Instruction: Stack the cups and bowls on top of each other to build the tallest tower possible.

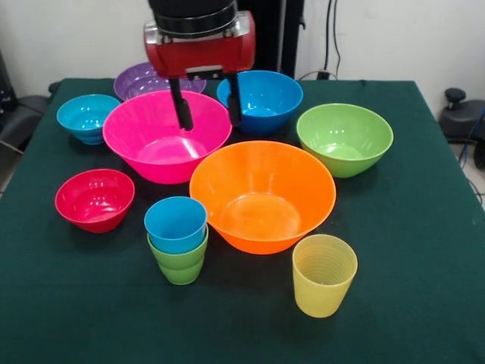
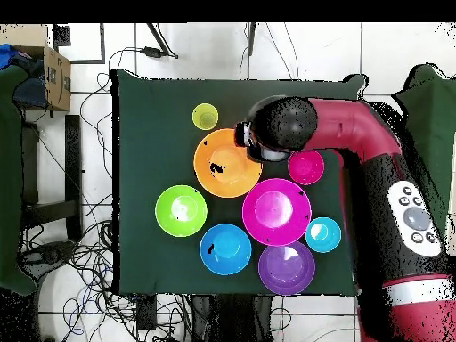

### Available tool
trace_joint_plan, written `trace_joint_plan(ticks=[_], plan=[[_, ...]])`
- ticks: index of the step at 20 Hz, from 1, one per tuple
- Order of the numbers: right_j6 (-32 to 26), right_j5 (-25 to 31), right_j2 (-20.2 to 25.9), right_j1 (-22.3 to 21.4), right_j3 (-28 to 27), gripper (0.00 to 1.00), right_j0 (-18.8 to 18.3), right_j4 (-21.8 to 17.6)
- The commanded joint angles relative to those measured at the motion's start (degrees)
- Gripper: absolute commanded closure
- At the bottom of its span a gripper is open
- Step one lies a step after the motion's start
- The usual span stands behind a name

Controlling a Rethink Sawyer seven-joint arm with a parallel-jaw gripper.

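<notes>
Blue cup sits nested in green cup.

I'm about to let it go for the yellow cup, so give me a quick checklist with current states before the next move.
1. Claw empty and open: ok, two fingers apart, nothing between them.
2. Yellow cup upright and standing alone: ok.
3. Blue cup nested in green cup: ok, though the pair leans slightly.
4. Room around the yellow cup for the fingers: ok, the orange bowl sits close but apart.
5. Claw above the yellow cup: not ok, it hangs over the orange bowl's rim.
</notes>
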Motion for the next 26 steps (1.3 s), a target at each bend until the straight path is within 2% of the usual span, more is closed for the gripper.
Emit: trace_joint_plan(ticks=[1, 7, 10, 15, 20, 23, 26], plan=[[12.39, -3.84, -6.39, -0.44, 5.40, 0.00, 5.98, -1.60], [18.35, -8.62, -10.74, 0.91, 4.33, 0.00, 11.29, -2.64], [22.57, -11.88, -14.06, 2.04, 2.34, 0.00, 14.95, -4.39], [24.57, -15.29, -16.60, 3.95, 1.37, 0.00, 17.33, -3.38], [27.40, -21.71, -18.45, 6.08, 1.18, 0.00, 19.21, -3.24], [28.35, -22.17, -20.41, 6.55, 0.29, 0.00, 20.85, -3.45], [25.25, -20.83, -20.78, 8.31, -1.56, 0.00, 21.56, -3.35]])
